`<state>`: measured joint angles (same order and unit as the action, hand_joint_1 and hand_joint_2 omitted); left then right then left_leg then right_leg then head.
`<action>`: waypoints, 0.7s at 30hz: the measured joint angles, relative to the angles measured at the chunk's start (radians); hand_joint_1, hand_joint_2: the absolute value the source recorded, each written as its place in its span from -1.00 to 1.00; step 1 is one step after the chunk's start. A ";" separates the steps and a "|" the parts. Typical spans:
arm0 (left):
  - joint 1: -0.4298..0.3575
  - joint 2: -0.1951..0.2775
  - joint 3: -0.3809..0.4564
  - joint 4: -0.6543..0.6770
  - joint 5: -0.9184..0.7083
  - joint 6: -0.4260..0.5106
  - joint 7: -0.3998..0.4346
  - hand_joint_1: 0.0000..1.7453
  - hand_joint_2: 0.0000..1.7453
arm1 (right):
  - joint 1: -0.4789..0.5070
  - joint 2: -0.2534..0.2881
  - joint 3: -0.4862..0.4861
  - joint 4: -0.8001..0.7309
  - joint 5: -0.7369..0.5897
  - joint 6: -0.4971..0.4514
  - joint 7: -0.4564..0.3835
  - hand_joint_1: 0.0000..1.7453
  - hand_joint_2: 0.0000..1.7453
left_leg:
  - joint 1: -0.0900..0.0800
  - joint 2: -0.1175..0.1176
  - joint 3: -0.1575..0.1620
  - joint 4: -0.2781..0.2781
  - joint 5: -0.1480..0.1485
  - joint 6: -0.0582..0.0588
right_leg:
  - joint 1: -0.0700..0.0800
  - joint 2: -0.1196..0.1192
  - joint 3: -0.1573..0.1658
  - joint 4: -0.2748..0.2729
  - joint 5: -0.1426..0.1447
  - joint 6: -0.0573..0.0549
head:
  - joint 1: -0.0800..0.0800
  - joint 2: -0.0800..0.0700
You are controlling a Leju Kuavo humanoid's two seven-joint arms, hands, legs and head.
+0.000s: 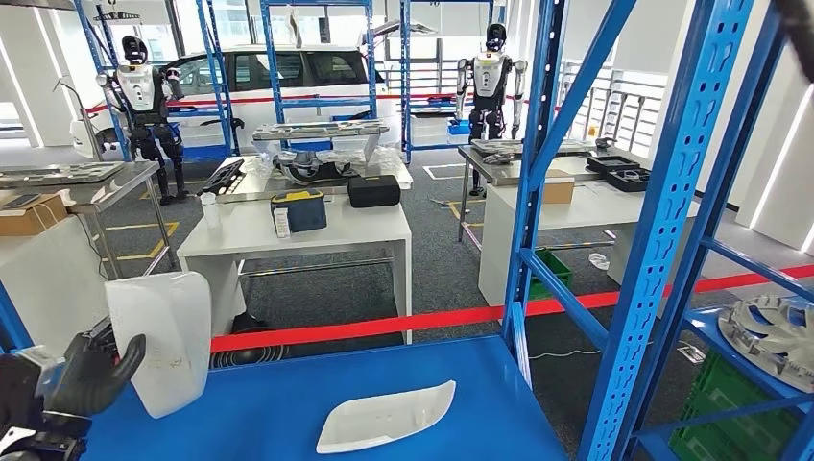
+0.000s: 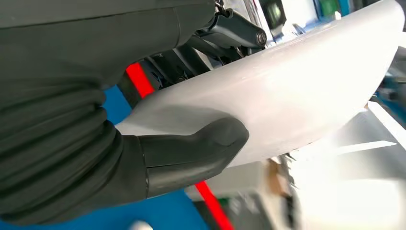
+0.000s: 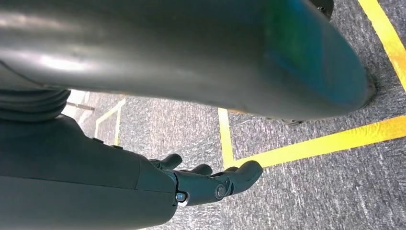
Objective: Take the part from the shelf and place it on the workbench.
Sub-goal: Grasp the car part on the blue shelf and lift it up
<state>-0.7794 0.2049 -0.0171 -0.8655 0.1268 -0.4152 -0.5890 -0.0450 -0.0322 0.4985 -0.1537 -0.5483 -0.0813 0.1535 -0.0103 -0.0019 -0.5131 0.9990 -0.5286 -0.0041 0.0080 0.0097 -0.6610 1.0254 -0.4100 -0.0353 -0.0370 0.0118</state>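
Blue shelf (image 1: pixel 288 408) lies below us, with one white part (image 1: pixel 386 416) flat on it. Our left hand (image 1: pixel 91 375) holds another white part (image 1: pixel 163 336) upright above the shelf, thumb (image 2: pixel 191 153) pressed on its smooth face. We judge it light, stiff and slippery, best gripped at the edge. Our right hand (image 3: pixel 210 184) hangs with fingers loosely apart, holding nothing.

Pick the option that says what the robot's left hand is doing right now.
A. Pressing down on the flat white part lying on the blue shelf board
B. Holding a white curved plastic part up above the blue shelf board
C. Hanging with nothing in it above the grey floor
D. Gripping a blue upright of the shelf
B: the left hand grips the white curved plastic part, raised off the blue shelf board.
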 joint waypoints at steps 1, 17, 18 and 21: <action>0.005 0.000 0.000 -0.014 0.080 -0.034 0.019 1.00 1.00 | 0.000 0.002 0.000 0.000 -0.007 -0.004 0.000 -1.00 -1.00 | -0.002 0.000 -0.001 0.001 -0.001 0.001 | -0.001 0.000 0.000 -0.001 0.001 0.001 | 0.000 0.000; 0.092 -0.119 -0.045 -0.197 0.924 -0.346 0.367 1.00 1.00 | 0.007 0.020 -0.020 0.000 -0.074 -0.029 -0.011 -1.00 -1.00 | 0.023 0.010 -0.013 0.017 0.011 0.001 | -0.030 -0.006 0.007 0.073 -0.042 0.056 | 0.001 0.000; 0.093 -0.122 -0.046 -0.203 0.926 -0.347 0.369 1.00 1.00 | 0.007 0.021 -0.023 0.000 -0.074 -0.029 -0.012 -1.00 -1.00 | 0.022 0.010 -0.018 0.025 0.007 -0.006 | -0.030 -0.005 0.023 0.044 -0.042 0.053 | 0.001 0.000; 0.096 -0.127 -0.048 -0.216 0.933 -0.347 0.370 1.00 1.00 | 0.008 0.022 -0.028 0.000 -0.078 -0.031 -0.014 -1.00 -1.00 | 0.020 0.008 -0.024 0.035 0.006 -0.024 | -0.029 -0.001 0.017 0.039 -0.047 0.030 | 0.000 0.000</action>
<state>-0.6831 0.0777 -0.0654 -1.0816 1.0600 -0.7624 -0.2187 -0.0365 -0.0102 0.4709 -0.1537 -0.6258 -0.1120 0.1397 0.0095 0.0061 -0.5367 1.0339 -0.5228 -0.0277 -0.0207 0.0086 -0.6441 1.0648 -0.4572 -0.0048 -0.0365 0.0119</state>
